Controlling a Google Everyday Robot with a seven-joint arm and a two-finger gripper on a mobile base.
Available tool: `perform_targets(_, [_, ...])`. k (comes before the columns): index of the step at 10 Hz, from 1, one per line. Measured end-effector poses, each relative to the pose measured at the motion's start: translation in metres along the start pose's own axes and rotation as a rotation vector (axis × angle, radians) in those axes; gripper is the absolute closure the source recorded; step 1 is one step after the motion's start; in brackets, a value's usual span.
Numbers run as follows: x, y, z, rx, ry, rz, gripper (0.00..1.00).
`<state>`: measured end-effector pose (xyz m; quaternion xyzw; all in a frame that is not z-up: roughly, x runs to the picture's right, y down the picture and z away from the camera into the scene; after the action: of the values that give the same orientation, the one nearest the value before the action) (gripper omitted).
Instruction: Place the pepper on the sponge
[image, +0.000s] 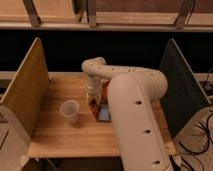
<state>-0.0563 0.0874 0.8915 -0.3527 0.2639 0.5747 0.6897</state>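
The jaws of the gripper (94, 102) stand closed, low over the middle of the counter (55, 135). The pepper (93, 105), a small reddish item, sits right at the jaws; whether it is gripped cannot be told. The sponge (104, 114), flat and blue-grey, lies on the counter just beside it, at the edge of the arm (135, 115). A pale cup (70, 111) stands upright nearby, apart from both.

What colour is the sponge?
Blue-grey flat rectangular sponge, beside the gripper low over the wooden table; camera view.
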Motion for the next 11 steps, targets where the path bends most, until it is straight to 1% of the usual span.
perform_targets(1, [0.008, -0.012, -0.005, 0.029, 0.009, 0.052, 1.0])
perform_targets(2, [0.017, -0.018, -0.007, 0.046, 0.02, 0.095, 1.0])
perform_targets(3, [0.025, -0.02, -0.006, 0.052, 0.028, 0.129, 1.0])
perform_targets(7, [0.048, -0.027, 0.007, 0.037, 0.061, 0.234, 1.0])
perform_targets(9, [0.053, -0.043, 0.015, 0.03, 0.074, 0.292, 1.0])
perform_targets(11, [0.051, -0.059, 0.019, 0.037, 0.078, 0.325, 1.0])
